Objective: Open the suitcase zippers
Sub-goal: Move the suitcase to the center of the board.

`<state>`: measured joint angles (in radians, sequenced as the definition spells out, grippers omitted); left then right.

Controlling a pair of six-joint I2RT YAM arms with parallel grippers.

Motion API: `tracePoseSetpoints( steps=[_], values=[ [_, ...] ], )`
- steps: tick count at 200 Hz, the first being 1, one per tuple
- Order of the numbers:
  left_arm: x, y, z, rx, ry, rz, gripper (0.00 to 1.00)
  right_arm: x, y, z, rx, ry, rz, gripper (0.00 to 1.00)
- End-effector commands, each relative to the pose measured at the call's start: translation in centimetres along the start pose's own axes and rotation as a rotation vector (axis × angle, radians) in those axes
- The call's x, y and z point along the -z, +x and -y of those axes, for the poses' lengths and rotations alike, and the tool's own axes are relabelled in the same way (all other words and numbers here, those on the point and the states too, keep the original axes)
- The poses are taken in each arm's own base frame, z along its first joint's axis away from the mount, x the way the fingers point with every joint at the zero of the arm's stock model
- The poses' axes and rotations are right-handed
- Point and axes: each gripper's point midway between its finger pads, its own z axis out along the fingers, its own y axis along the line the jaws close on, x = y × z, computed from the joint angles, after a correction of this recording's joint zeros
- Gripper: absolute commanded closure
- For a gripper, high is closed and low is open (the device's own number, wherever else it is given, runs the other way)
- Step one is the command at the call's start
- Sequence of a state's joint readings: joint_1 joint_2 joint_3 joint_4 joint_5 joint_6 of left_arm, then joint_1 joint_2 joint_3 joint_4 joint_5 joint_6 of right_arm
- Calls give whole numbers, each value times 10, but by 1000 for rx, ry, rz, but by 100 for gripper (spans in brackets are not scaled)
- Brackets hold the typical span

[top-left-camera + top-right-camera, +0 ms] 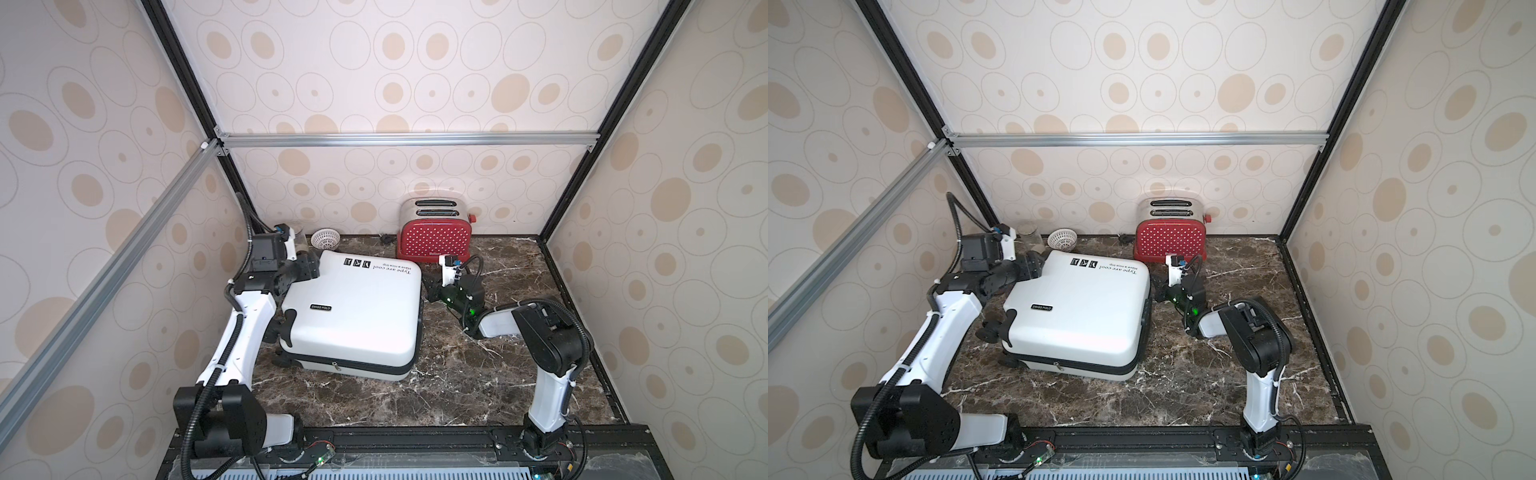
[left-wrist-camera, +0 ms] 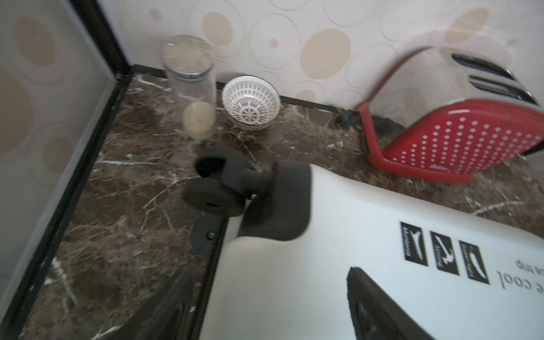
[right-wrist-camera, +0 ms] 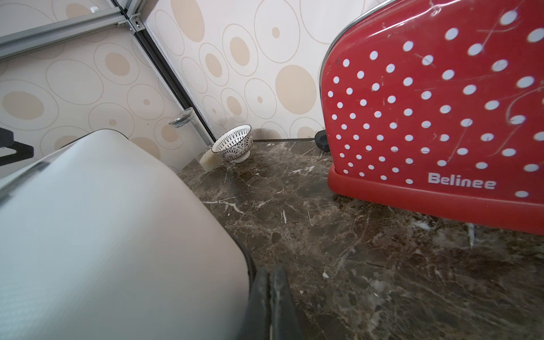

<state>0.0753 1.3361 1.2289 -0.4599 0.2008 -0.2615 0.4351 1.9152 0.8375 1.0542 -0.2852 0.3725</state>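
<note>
Nearest the robot's base, the white suitcase lies flat on the marble table. Its zippers look closed, with one silver pull tab on the near seam. The right gripper is pinched shut at the case's right edge; any tab between its fingers is unseen. Farther back, the left gripper is spread open over the corner. Unzipping seems unstarted, so the next move is to pinch a pull.

Circle-patterned walls, dark marble tabletop
</note>
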Motion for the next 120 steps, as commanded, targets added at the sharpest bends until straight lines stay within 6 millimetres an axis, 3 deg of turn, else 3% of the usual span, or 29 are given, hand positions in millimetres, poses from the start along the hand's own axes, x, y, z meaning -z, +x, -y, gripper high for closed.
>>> tracePoseSetpoints(
  steps=[1,27,47,72,120],
  values=[
    [-1,7,-20,42,-62,-28,17,5,-31,-12,50,-44,71,100],
    [-19,11,-22,7,-38,-40,16,1,-32,-16,47,-71,68,100],
    [-35,17,-2,-53,96,-47,19,-2,-33,-22,42,-110,62,100],
    [-39,25,26,-97,271,-61,24,-8,-30,-34,36,-187,11,100],
    [-58,56,53,-176,354,-154,29,-24,-21,-41,-13,-271,-40,100]
  ],
)
